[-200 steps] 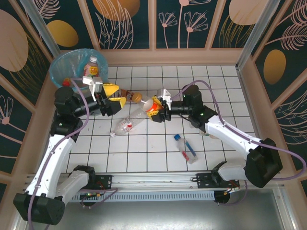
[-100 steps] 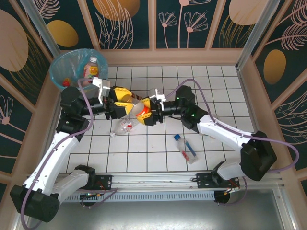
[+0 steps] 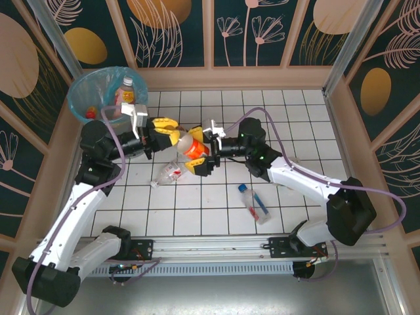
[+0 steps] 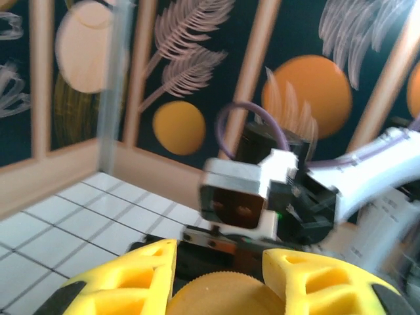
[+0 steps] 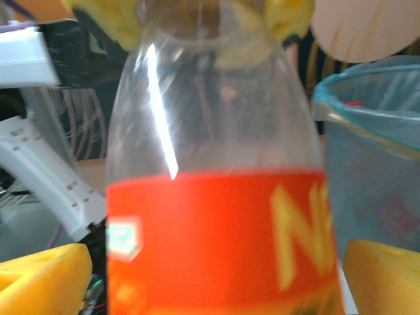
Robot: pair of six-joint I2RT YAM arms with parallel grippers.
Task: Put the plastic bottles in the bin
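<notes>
A clear bottle with an orange label and an orange cap hangs over the tiles between the two arms. My right gripper is open around its labelled body. My left gripper is shut on the bottle, its yellow fingers standing either side of the cap. The bin, grey with a light-blue bag, stands in the far left corner; its rim rises just behind the held bottle. Inside it are a pink-labelled bottle and a red cap.
A crushed clear bottle lies on the white tiles below the grippers. A blue-labelled bottle lies at the front right. Wooden-framed patterned walls close in the table on three sides.
The right gripper has carried the orange-labelled bottle left. The left gripper has closed and now has its fingers around the cap.
</notes>
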